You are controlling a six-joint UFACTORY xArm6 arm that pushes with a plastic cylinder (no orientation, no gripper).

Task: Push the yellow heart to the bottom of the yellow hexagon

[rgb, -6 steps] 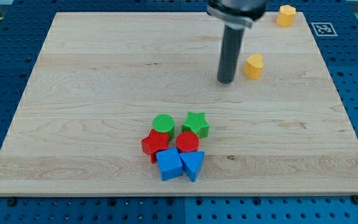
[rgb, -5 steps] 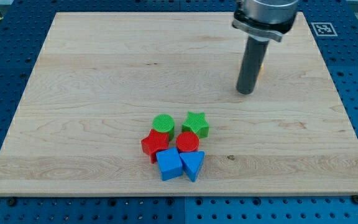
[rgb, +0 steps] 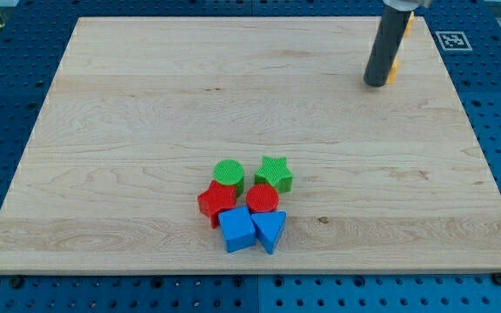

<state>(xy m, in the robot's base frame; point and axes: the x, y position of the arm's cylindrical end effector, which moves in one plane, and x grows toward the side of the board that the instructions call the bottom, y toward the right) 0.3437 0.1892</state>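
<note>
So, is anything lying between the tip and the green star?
No. In the camera view, only bare wooden board lies between my tip and the green star; no block sits there.

Single camera view, no second view to overlap with. It looks down at a slant from the near long edge of the desk (rgb: pixel 129 130): the far edge appears shorter than the near one, so the view faces toward the view's top. Far enough back to take in all of the wooden top plus a margin of blue perforated base (rgb: pixel 7 78) on all sides. Rod enters from the top edge, its upper part cropped.
</note>
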